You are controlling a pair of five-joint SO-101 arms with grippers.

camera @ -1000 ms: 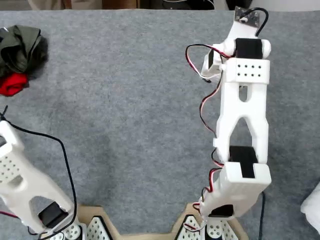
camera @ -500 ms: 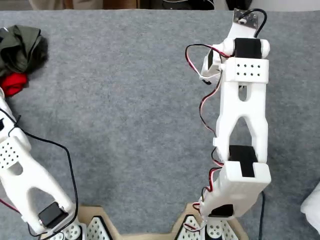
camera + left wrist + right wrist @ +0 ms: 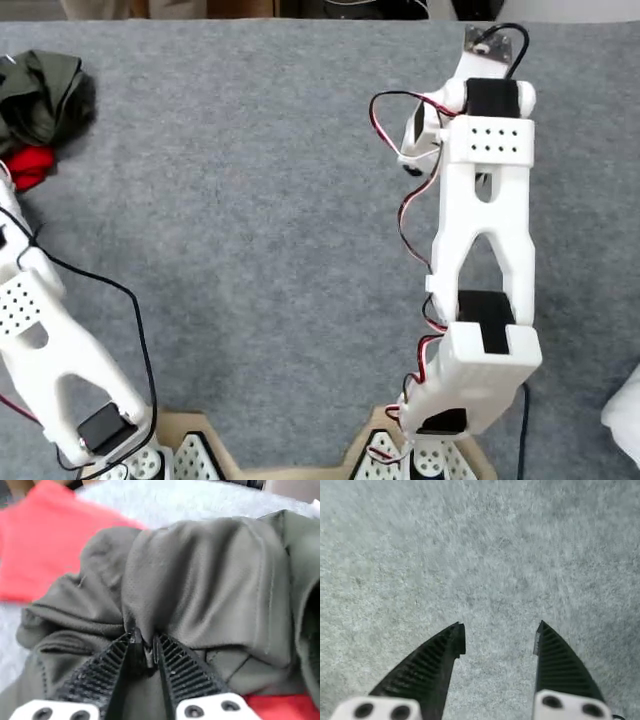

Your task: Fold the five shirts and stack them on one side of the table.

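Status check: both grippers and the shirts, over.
Left gripper shut on olive shirt fold. Right gripper open above grey mat. Red shirt touching the olive one.

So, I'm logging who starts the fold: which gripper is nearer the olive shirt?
Left. The left gripper is pinched on the olive shirt; the right gripper hangs open over bare mat.

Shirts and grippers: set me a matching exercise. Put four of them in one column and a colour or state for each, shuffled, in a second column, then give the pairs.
Column one
1. olive shirt
2. red shirt
3. left gripper
4. right gripper

Column two
A. open above the bare grey mat
B. shut on a fold of cloth
C. dark, crumpled in a heap
D. bright, beside the dark heap

Pairs: 1-C, 2-D, 3-B, 4-A
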